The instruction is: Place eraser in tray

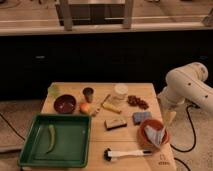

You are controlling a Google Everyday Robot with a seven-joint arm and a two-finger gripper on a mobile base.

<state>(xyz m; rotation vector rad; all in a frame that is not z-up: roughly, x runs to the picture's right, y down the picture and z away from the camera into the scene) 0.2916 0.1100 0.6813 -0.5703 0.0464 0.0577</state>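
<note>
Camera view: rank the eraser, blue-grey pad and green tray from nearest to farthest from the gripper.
The gripper hangs beside the table's right edge.
1. Blue-grey pad, right side.
2. Eraser, centre.
3. Green tray, front left.

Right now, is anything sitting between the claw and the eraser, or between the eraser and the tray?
Yes: the blue-grey pad lies between the claw, at the right edge of the table, and the eraser. From eraser to tray, only bare table.
</note>
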